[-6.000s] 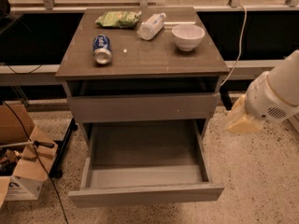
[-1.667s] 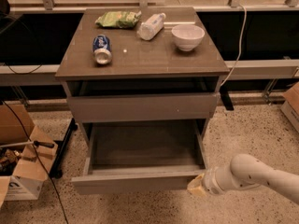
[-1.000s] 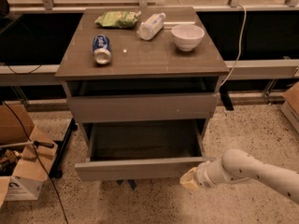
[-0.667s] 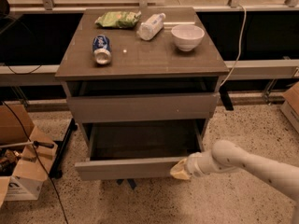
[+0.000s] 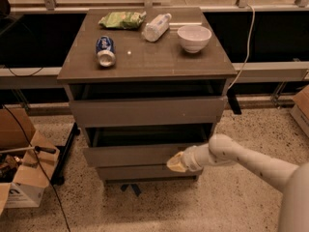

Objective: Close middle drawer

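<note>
The middle drawer (image 5: 137, 154) is the wide grey-brown drawer of the cabinet (image 5: 145, 62). Its plain flat front stands only a little out from the cabinet, with a dark gap above it. My gripper (image 5: 176, 162) is at the right part of that front panel, its pale tip against the panel's lower edge. The white arm (image 5: 241, 159) reaches in from the lower right. The taller front panel (image 5: 145, 111) sits above it and a narrower panel (image 5: 145, 172) below it.
On the cabinet top lie a blue can (image 5: 105, 50), a green bag (image 5: 120, 19), a plastic bottle (image 5: 157, 27) and a white bowl (image 5: 194, 36). Cardboard boxes (image 5: 21, 178) stand on the floor at the left, another box (image 5: 301, 109) at the right edge.
The middle drawer has slid in from wide open to almost shut. My gripper has moved left and towards the cabinet along with its front panel.
</note>
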{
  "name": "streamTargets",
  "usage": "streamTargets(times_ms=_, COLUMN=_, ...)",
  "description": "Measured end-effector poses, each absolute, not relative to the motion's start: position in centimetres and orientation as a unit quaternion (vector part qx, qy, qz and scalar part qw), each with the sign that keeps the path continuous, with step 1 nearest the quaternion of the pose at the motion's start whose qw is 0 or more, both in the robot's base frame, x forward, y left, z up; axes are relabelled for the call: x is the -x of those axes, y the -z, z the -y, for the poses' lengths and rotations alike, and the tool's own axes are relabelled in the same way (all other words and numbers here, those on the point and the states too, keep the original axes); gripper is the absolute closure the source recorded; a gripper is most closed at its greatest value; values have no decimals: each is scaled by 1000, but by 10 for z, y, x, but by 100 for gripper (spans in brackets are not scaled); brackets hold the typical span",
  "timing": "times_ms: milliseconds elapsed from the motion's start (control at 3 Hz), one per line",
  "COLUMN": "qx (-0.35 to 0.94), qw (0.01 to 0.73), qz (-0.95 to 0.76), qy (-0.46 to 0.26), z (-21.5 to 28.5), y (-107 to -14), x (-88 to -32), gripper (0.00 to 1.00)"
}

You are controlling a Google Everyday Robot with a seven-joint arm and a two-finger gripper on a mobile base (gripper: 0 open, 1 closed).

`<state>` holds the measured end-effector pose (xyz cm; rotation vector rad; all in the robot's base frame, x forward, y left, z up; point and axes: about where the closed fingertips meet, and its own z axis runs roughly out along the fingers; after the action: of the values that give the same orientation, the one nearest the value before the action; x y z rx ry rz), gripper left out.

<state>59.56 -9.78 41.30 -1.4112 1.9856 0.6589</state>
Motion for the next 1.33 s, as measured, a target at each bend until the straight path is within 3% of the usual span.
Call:
streamTargets(times_ms=667, qx=542, qw=379, qz=-714, qy=-230, z=74, y=-448, x=-665, gripper=59)
streamTargets(times_ms=1333, qx=543, qw=378, qz=-713, qy=-233, z=69, y=-446, x=-664, gripper=13)
